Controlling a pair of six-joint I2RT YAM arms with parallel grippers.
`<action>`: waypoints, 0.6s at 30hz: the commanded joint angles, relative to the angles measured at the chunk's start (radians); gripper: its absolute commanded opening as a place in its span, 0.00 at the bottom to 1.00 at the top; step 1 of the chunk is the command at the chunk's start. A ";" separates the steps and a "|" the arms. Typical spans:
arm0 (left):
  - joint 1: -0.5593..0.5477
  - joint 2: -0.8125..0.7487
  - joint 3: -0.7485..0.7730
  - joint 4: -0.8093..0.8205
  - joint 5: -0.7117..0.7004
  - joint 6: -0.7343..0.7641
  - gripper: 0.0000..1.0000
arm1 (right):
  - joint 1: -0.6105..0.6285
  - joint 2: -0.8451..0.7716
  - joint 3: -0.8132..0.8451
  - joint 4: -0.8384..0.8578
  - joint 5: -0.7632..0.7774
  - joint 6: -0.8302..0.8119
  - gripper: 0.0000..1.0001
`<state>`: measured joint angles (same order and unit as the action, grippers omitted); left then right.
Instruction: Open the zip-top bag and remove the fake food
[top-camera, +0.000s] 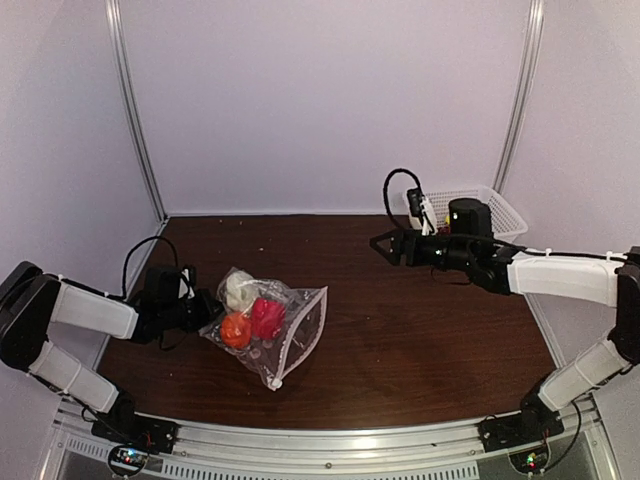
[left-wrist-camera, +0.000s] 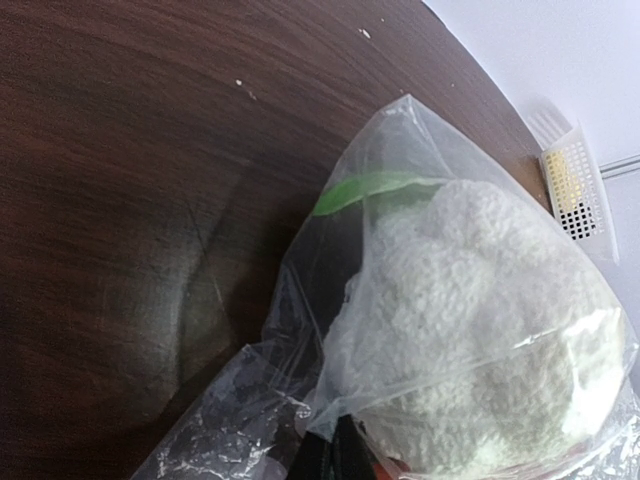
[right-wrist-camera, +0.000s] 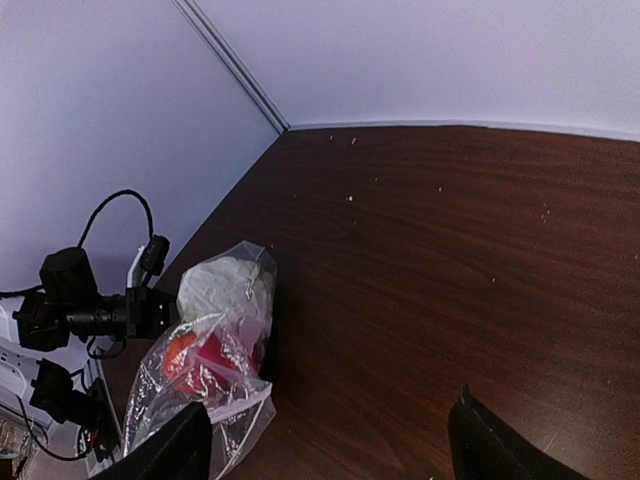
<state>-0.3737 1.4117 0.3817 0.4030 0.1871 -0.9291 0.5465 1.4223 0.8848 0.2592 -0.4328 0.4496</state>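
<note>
Top view, bag: the zip-top bag (top-camera: 270, 347) lies on the tabletop (top-camera: 420, 330), left of centre, with its pale zip strip (top-camera: 301, 337) along the edge that faces right.
Top view, contents: the fake food sits inside the bag: a white piece (top-camera: 238, 290) at the far end, with a red piece (top-camera: 267, 317) and an orange piece (top-camera: 235, 330) nearer.
Top view, left gripper: the left gripper (top-camera: 207, 310) is low, at the bag's left edge.
Top view, right gripper: the right gripper (top-camera: 383, 243) is held above the tabletop, well apart from the bag and just in front of the white mesh basket (top-camera: 505, 212).
Left wrist, grip: the dark fingers (left-wrist-camera: 322, 455) are close together and seem clamped on a fold of the clear plastic, though only their tips show.
Left wrist, contents: the white piece fills the bag here, with a green leaf (left-wrist-camera: 370, 188) at its top.
Right wrist, jaws: the fingers (right-wrist-camera: 185, 440) are spread wide and hold nothing.
Right wrist, bag: the bag lies far left, still holding the white, red and orange pieces.
</note>
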 joint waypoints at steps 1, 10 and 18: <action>0.009 -0.004 -0.002 0.028 0.005 0.012 0.00 | 0.124 -0.025 -0.126 0.026 0.039 0.055 0.79; 0.008 -0.003 -0.008 0.037 0.010 0.010 0.00 | 0.298 0.015 -0.197 0.107 0.074 0.101 0.59; 0.009 -0.007 -0.004 0.037 0.016 0.010 0.00 | 0.389 0.162 -0.154 0.227 0.056 0.170 0.47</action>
<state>-0.3737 1.4117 0.3817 0.4042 0.1905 -0.9295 0.8959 1.5097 0.6987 0.4088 -0.3878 0.5781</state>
